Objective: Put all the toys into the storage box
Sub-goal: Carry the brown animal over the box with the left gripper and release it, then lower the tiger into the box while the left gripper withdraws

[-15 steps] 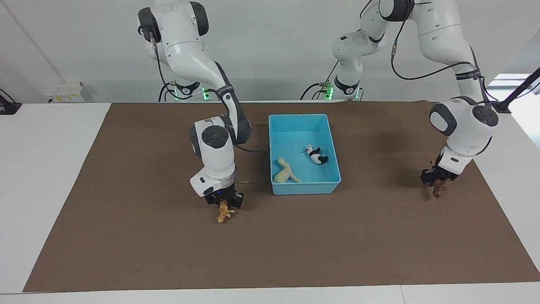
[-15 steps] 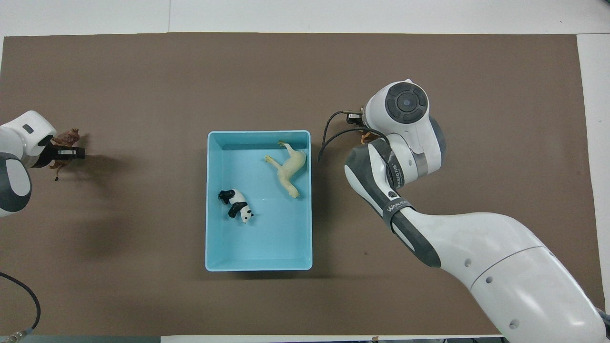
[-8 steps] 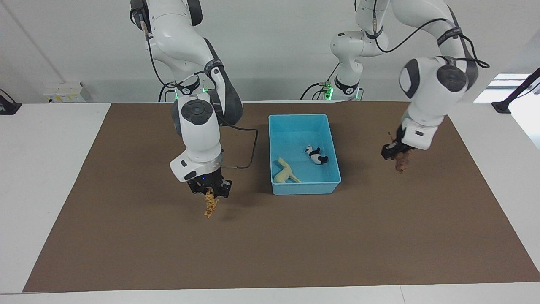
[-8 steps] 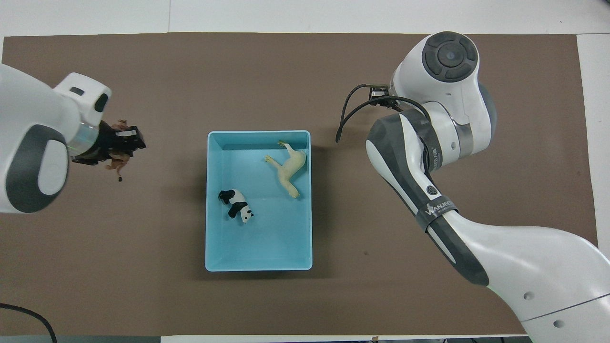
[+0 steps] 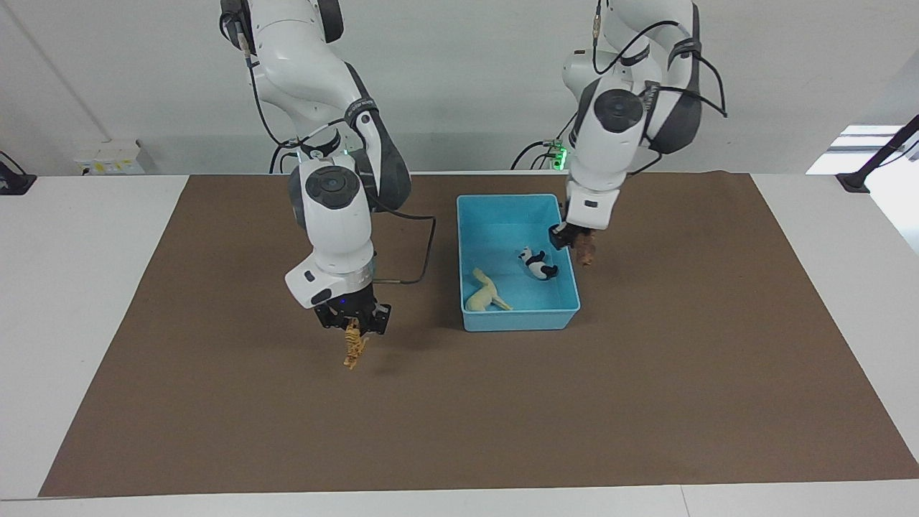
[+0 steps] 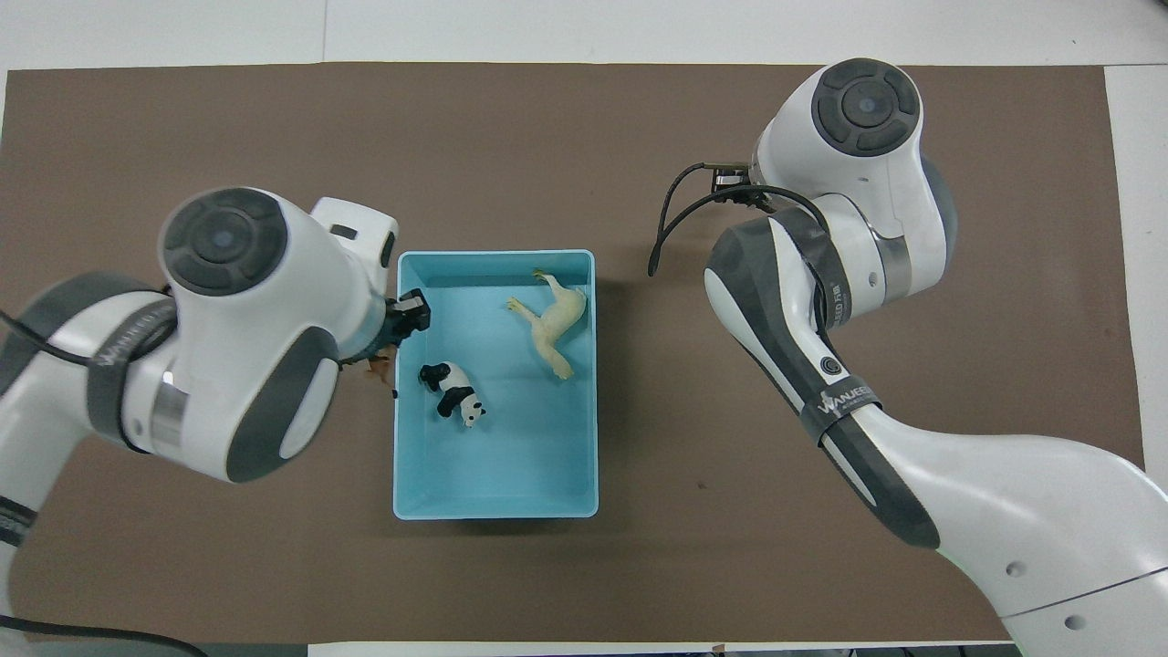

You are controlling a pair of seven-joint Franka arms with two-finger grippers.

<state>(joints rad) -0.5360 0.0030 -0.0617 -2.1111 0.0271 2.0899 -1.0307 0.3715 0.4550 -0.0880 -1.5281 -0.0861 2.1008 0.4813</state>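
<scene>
The left gripper [image 5: 574,243] hangs over the wall of the blue box [image 5: 475,322] at the left arm's end, clenched on the brown lion [image 5: 586,251]. The right gripper [image 5: 353,327] is raised over the mat [image 5: 646,402] beside the box, toward the right arm's end, gripping the dangling orange tiger [image 5: 352,352]. In the box lie the panda [image 5: 538,263] and the cream horse [image 5: 485,292].

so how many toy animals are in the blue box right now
2: the cream-white plastic horse and the black-and-white plastic panda lie inside the light blue plastic storage box, the horse farther from the robots.
</scene>
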